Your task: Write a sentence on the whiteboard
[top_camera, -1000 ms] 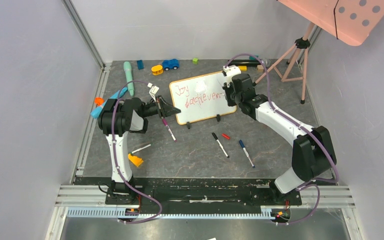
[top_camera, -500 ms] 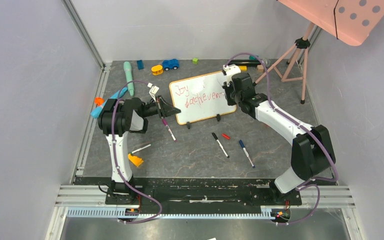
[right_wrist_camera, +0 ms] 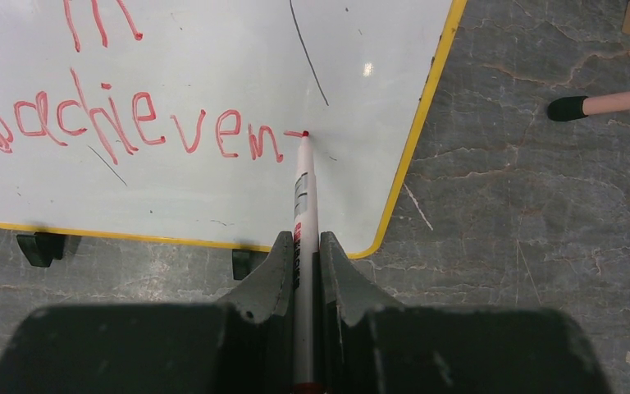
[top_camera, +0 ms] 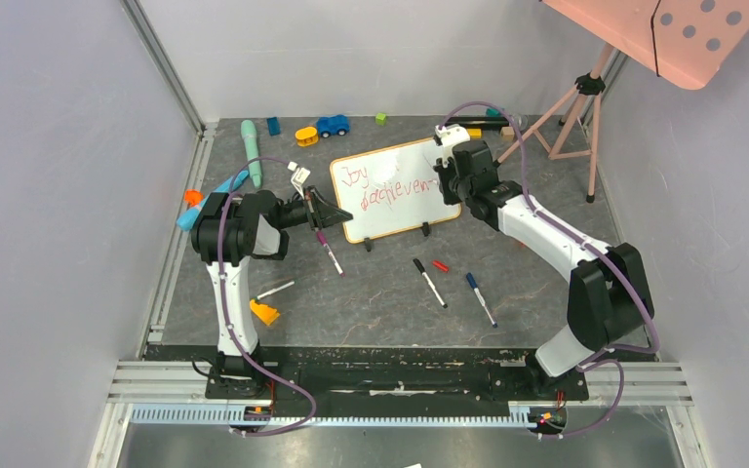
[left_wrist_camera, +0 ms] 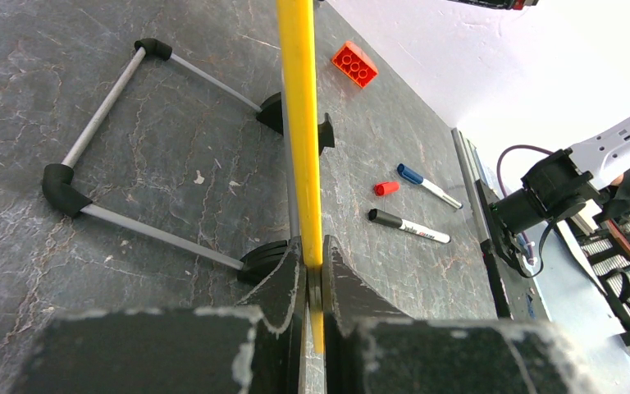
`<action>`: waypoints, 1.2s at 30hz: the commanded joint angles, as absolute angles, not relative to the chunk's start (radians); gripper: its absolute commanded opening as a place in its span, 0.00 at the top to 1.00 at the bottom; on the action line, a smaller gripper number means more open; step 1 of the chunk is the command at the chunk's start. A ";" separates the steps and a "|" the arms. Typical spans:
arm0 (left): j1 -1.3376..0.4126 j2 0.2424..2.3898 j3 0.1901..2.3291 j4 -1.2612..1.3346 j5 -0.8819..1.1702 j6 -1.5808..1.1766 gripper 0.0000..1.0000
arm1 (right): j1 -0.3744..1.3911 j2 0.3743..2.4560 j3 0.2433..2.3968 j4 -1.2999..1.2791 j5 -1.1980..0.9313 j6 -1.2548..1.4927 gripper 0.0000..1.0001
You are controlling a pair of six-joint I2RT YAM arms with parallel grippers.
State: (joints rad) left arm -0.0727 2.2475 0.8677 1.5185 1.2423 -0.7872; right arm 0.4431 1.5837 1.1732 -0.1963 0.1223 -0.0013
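The whiteboard (top_camera: 397, 216) stands tilted on two black clip feet at mid-table. The red sentence (top_camera: 382, 187) reads "Joy" above "achieven-". My left gripper (top_camera: 336, 213) is shut on the board's left frame edge, which shows edge-on as a yellow strip (left_wrist_camera: 299, 123) between the jaws of my left gripper (left_wrist_camera: 312, 254). My right gripper (top_camera: 446, 177) is shut on a red marker (right_wrist_camera: 303, 193). The marker tip touches the whiteboard (right_wrist_camera: 213, 193) at the end of a short dash after the sentence's "achieven" (right_wrist_camera: 131, 123). My right gripper (right_wrist_camera: 302, 246) is over the board's lower right corner.
A black marker (top_camera: 429, 283), a blue marker (top_camera: 480, 298), a red cap (top_camera: 440, 265) and a purple marker (top_camera: 330, 252) lie in front of the board. Small toys (top_camera: 332, 125) lie at the back. A pink tripod (top_camera: 575, 107) with a dotted panel (top_camera: 683, 34) stands at the back right.
My right gripper has shifted slightly left and back along the board with the marker. The left arm and the board have not moved.
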 commanded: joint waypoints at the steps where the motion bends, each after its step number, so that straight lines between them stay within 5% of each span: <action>1: -0.087 2.295 0.853 1.557 1.338 -0.716 0.98 | 0.437 1.591 1.208 -0.126 0.095 -0.002 1.00; 36: -0.088 2.296 0.854 1.557 1.338 -0.718 0.98 | 0.437 1.541 1.108 -0.151 0.151 -0.009 1.00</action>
